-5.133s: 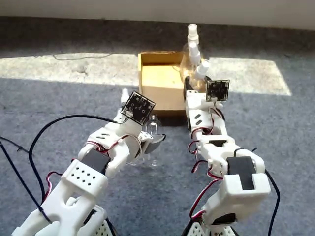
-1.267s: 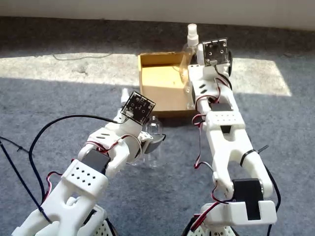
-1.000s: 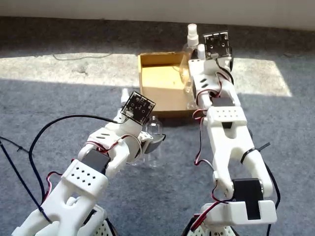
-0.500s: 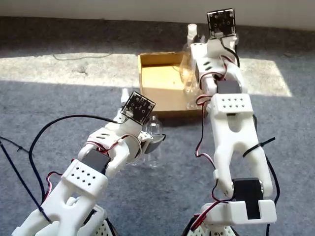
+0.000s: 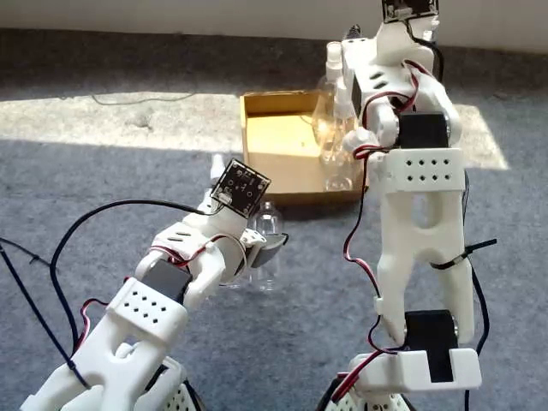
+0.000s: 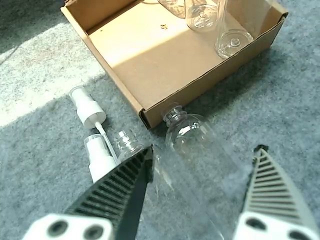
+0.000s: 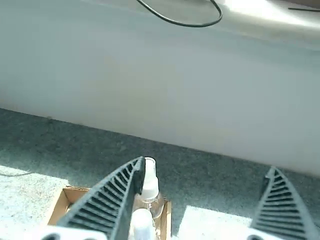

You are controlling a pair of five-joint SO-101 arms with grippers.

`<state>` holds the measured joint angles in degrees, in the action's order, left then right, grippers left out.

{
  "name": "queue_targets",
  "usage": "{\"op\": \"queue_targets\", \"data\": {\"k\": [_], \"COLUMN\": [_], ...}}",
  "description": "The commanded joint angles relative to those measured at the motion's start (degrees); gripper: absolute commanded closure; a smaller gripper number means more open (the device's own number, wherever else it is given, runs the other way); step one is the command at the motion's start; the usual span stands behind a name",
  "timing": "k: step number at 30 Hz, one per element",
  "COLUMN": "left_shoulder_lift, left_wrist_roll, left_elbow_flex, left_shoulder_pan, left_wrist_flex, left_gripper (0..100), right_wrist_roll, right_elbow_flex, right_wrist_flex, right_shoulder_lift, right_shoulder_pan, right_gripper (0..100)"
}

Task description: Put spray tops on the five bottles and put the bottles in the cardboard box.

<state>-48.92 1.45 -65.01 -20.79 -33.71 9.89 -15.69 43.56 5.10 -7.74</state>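
Grey carpet (image 5: 103,214) carries everything. From above, the left end effector (image 5: 259,247) sits around a capless bottle (image 5: 268,224) just short of the cardboard box (image 5: 274,141). Capped bottles (image 5: 338,141) stand in the box beneath the raised right arm (image 5: 419,171).

Through the left wrist camera we see its jaws spread wide, straddling that bottle without pinching it. A second bare bottle (image 6: 127,141) and two spray tops (image 6: 87,114) lie just outside one jaw, and the box lies beyond the fingertips, with three bottle bases showing inside.

Through the right wrist camera, the right end effector (image 7: 206,172) is open and empty, facing the wall (image 7: 150,75), with a capped bottle just below one jaw.

We judge three done and two left. Next, the right should fetch a spray top and seat it squarely on the neck while the left steadies the bottle.

About a second ago the right arm hung low over the box; it has since risen. The left has not moved.
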Motion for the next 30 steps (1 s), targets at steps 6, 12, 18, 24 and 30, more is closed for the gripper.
{"op": "queue_targets", "data": {"k": [6, 12, 18, 24, 30], "left_shoulder_lift": [0.2, 0.3, 0.3, 0.0, -5.3], "left_wrist_roll": [-0.3, -0.3, -0.3, -0.3, -0.4], "left_elbow_flex": [0.3, 0.3, 0.3, 0.4, 5.0], "left_shoulder_pan": [0.5, 0.5, 0.5, 2.1, 19.7], "left_wrist_flex": [1.0, 1.0, 1.0, 0.9, 0.6], "left_gripper": [72, 72, 72, 72, 72], "right_wrist_roll": [0.2, 0.2, 0.2, 0.2, 0.0], "right_elbow_flex": [-15.7, -27.1, -36.6, -50.2, -59.5], "right_wrist_flex": [11.2, 17.7, 24.2, 42.9, 57.7], "right_shoulder_lift": [3.0, 2.9, 2.9, 2.9, 3.0], "right_shoulder_pan": [-0.4, -2.8, -3.4, -3.4, -3.4], "right_gripper": [68.5, 68.5, 68.5, 68.5, 68.5]}}
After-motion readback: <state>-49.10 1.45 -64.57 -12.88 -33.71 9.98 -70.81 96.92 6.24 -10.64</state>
